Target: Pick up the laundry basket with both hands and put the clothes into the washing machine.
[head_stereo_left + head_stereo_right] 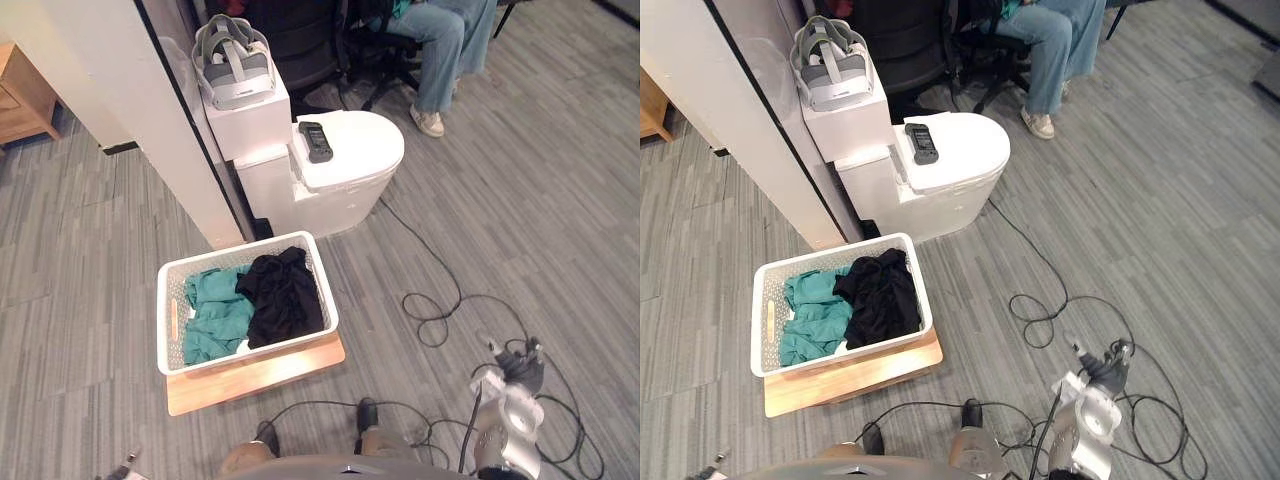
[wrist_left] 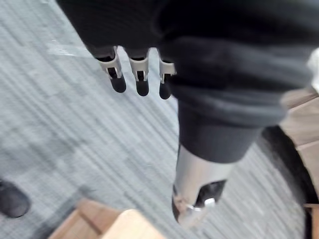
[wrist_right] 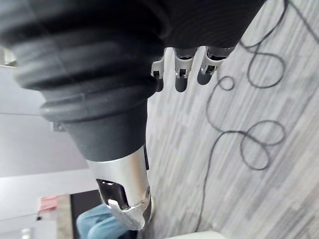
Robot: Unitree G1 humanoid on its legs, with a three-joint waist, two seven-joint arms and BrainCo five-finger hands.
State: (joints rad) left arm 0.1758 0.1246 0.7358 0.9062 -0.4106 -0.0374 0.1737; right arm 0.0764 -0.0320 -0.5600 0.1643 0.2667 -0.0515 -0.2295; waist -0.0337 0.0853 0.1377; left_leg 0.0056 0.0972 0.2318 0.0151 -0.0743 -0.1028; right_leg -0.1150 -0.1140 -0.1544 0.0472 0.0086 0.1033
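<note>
A white laundry basket [image 1: 235,250] stands on a low wooden board [image 1: 260,375] on the grey floor just ahead of me. Inside lie teal clothes [image 1: 215,315] on the left and a black garment [image 1: 283,295] on the right. Behind the basket sits a white rounded appliance [image 1: 350,165] with its lid shut. My right hand [image 1: 512,385] hangs low at the right, well away from the basket; its fingers [image 3: 182,74] are straight and hold nothing. My left hand's fingers [image 2: 142,84] are likewise straight and empty above the floor.
A dark remote [image 1: 315,140] lies on the appliance's lid. A headset [image 1: 235,60] rests on a white box behind it. A white partition wall [image 1: 150,110] runs down to about the middle of the basket's far side. A seated person [image 1: 440,50] is at the back; a wooden cabinet [image 1: 20,90] is far left.
</note>
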